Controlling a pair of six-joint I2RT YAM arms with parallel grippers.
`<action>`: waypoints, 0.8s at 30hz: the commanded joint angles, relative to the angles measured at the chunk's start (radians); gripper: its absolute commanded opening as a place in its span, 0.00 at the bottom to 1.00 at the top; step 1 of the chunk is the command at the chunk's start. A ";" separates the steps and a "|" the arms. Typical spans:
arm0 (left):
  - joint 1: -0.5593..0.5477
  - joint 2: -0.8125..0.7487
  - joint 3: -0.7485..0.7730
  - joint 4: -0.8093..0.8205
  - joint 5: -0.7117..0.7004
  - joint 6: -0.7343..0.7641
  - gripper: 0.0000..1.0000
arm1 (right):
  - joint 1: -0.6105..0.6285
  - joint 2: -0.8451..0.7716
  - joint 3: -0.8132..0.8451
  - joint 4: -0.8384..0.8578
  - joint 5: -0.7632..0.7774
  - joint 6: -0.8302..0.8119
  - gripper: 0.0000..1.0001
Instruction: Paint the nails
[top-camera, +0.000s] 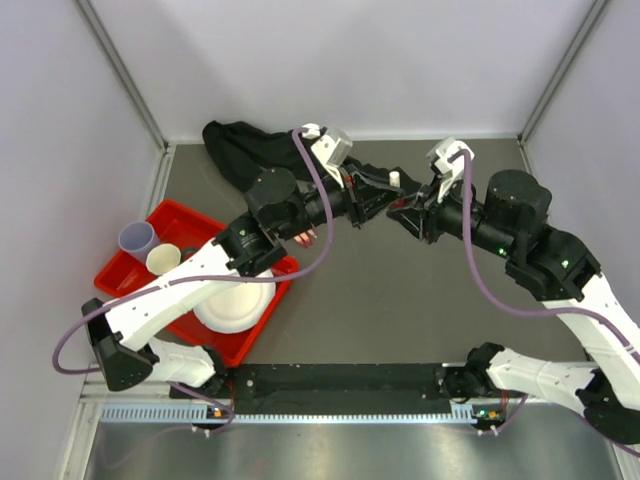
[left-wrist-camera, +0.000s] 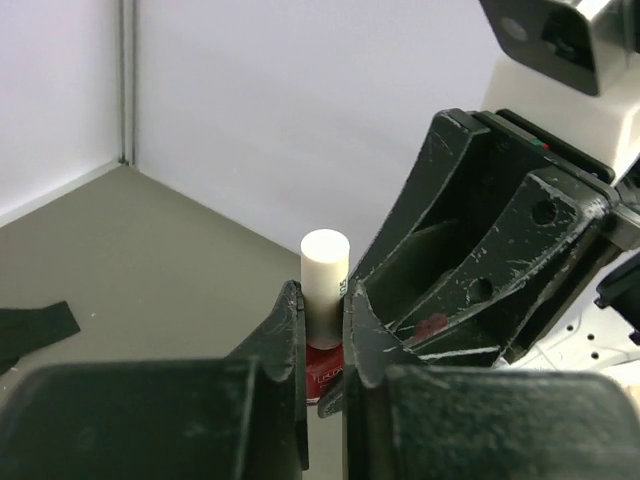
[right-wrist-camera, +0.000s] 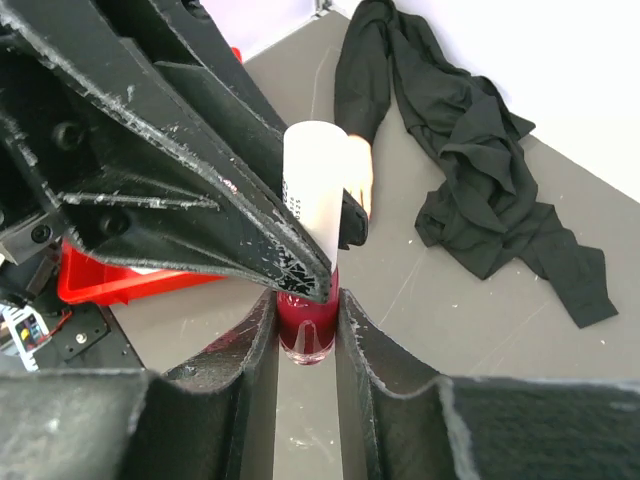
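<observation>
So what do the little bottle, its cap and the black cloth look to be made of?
Bottle: probably glass, glossy and see-through with dark red polish showing inside. Cap: likely plastic, matte off-white, smooth, with small print. Cloth: soft black fabric, matte, lying in folds and creases.

Grey table (top-camera: 400, 300): red tray (top-camera: 112, 275) near left, black cloth (top-camera: 235, 150) far back.

Enclosure: pale, unmarked walls (top-camera: 340, 60) at top, left and right of frame, joined by aluminium corner struts (top-camera: 125, 75). Table surface (top-camera: 380, 300) matte grey-brown with small white flecks. Bare metal strip (top-camera: 350, 450) along bottom edge. Lighting even, diffuse; shadows soft.
</observation>
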 joint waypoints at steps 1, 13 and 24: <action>-0.003 -0.013 0.022 0.086 0.110 0.018 0.00 | 0.006 -0.030 0.035 0.050 -0.080 -0.012 0.00; 0.012 0.077 -0.089 0.967 0.966 -0.629 0.00 | 0.006 -0.134 -0.081 0.269 -0.727 0.086 0.00; 0.020 -0.019 -0.037 0.328 0.671 -0.142 0.38 | 0.008 -0.148 -0.080 0.167 -0.546 0.071 0.00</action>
